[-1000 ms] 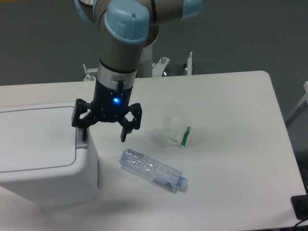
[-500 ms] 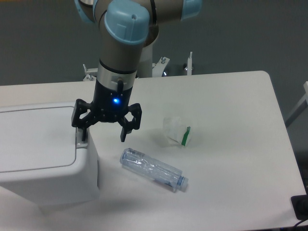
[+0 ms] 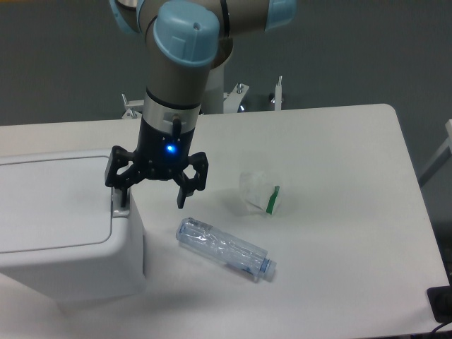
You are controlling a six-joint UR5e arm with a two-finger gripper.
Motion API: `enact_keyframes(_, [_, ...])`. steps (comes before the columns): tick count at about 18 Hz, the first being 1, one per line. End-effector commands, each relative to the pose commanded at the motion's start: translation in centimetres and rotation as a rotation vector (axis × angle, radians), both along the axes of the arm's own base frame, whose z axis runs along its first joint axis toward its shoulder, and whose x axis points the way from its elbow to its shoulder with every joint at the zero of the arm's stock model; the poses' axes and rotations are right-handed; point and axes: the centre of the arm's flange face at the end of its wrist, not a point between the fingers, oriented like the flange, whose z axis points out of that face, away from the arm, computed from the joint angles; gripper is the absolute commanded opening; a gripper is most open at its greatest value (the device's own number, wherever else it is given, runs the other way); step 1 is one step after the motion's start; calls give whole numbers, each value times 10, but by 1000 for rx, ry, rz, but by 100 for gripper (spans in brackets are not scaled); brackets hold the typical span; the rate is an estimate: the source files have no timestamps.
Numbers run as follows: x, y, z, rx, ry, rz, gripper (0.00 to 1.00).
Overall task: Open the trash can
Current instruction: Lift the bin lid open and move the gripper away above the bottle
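Trash can (image 3: 63, 233) sitting at far left of table (image 3: 339, 212), partly cut off by the frame edge; flat white lid (image 3: 53, 201) lying closed, seam visible all round. Grey push-tab (image 3: 120, 201) showing at the lid's right edge, near the can's right wall.

Gripper (image 3: 152, 201) hanging over that right edge, jaws spread wide apart, nothing between them. Left finger (image 3: 120, 185) standing directly above the tab, apparently touching or just short of it; contact not resolvable. Right finger (image 3: 185, 194) hanging off the can's side, over bare table. Blue indicator light glowing on the wrist.

Judging the step in hand: pressing the tab to release the lid. Doing it well likely meaning:
- keeping the one fingertip centred on the grey tab, not on the white lid beside it;
- pushing straight down, not sideways, to avoid shoving the can along the table;
- holding the other finger clear of the can wall while descending;
- lifting straight off afterwards, leaving room for the lid to swing up.

Further right: clear crushed bottle (image 3: 226, 248) lying on its side, just below and right of the gripper, apart from it. Small clear wrapper with green strip (image 3: 260, 192) lying beyond, well apart from the can. Neither obstructing a vertical press.
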Motion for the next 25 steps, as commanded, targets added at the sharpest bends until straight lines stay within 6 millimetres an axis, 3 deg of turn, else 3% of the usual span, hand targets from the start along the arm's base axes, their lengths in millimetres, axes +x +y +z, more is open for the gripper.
enact_keyframes(7, [0,1,7,13,4,1,100])
enact_keyframes(11, [-6,3,52,102,120,-21,100])
enact_keyframes(13, [-18,-2,72,118,176,-40,100])
enact_keyframes(16, [-33,-7,83,117,221,-15,100])
enact_keyframes(18, [-70,-29,106,89,319,15,100])
enact_keyframes(21, [-83,-46,88,-1,389,-131,100])
enact_keyframes(25, [-93,-63,66,-141,436,-162,100])
